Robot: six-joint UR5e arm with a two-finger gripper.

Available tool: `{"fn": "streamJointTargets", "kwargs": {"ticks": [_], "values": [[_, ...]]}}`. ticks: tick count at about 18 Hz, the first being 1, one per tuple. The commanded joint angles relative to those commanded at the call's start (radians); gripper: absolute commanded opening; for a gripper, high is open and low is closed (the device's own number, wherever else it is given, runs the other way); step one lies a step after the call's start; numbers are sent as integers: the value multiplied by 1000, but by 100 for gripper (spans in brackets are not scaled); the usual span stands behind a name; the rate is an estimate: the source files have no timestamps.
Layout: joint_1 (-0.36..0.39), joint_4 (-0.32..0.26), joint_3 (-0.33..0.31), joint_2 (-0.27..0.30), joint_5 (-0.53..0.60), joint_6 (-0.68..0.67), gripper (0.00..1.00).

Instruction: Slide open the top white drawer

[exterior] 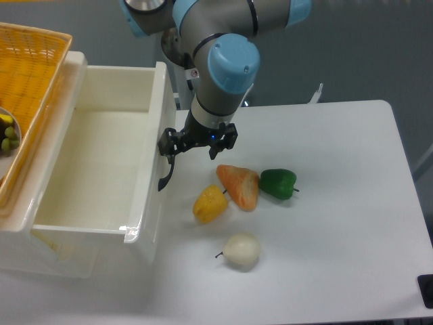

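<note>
The top white drawer (101,162) stands pulled far out of the cabinet. Its deep white box is empty, and its front panel (157,183) faces the table. A curved black handle (164,177) hangs on that front. My gripper (196,142) points down just right of the front panel, jaws spread apart. The left finger (166,145) sits at the handle's upper end, touching or hooked on it. The right finger (228,137) hangs free above the table. Nothing lies between the fingers.
Toy vegetables lie right of the drawer: an orange carrot-like piece (239,185), a green pepper (278,183), a yellow pepper (210,204) and a white onion (241,250). An orange wicker basket (27,81) sits on the cabinet top at far left.
</note>
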Motion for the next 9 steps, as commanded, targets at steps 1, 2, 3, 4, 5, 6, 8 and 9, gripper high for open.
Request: {"fn": "streamJointTargets", "kwargs": {"ticks": [1, 2, 3, 4, 5, 6, 8, 9], "values": [[0, -2, 0, 3, -3, 0, 100], [2, -6, 3, 5, -3, 0, 100], [6, -14, 5, 5, -3, 0, 100], [14, -20, 5, 5, -3, 3, 100], [17, -21, 5, 5, -5, 3, 100], [20, -23, 5, 5, -5, 3, 100], [23, -28, 8, 6, -11, 3, 100], [23, -29, 8, 6, -11, 3, 100]]}}
